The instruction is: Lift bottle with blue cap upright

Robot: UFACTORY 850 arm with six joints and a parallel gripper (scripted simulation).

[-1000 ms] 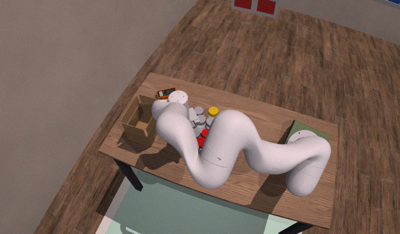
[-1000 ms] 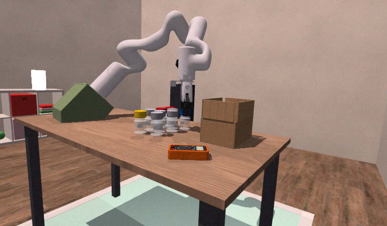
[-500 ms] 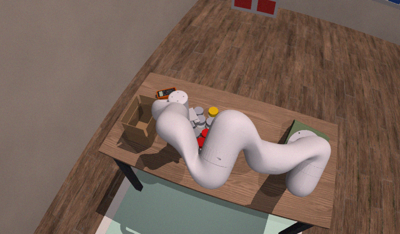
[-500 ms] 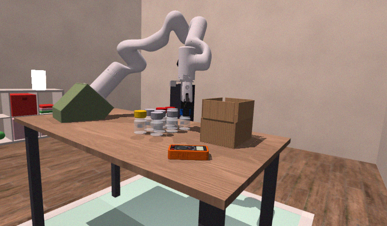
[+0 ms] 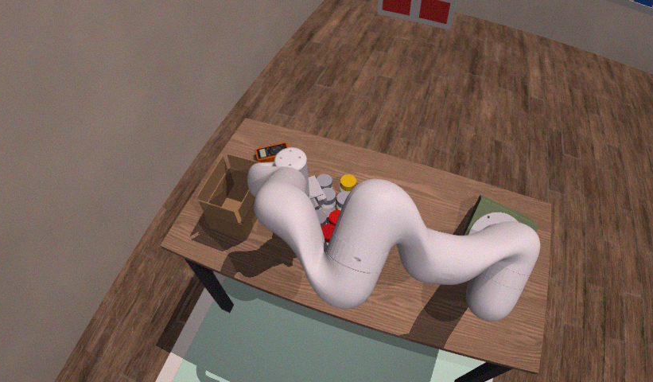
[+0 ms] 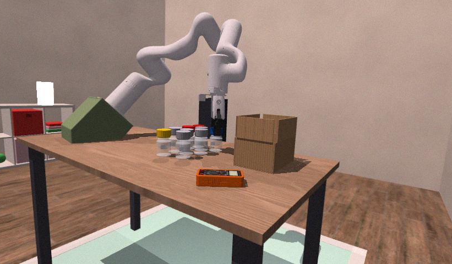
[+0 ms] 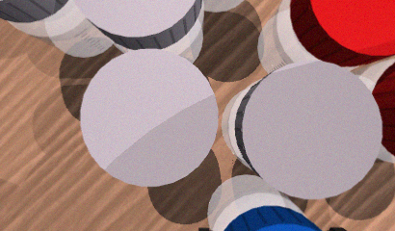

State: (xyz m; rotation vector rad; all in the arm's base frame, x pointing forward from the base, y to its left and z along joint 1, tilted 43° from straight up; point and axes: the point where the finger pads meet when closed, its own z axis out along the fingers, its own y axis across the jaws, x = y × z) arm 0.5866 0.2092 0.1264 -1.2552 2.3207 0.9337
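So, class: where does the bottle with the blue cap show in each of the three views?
Top: not visible; the arm covers it.
Exterior: the blue-cap bottle stands behind the grey caps, gripped by the gripper.
Wrist: bottom edge, right of centre.
Shared landmark: the red caps.

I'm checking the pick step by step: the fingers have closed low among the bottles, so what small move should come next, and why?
Probably a slow, straight lift. The gripper is shut on the blue-capped bottle, which does not look raised yet. Grey-capped bottles and red-capped ones crowd close beside it, so sideways motion risks tipping them.
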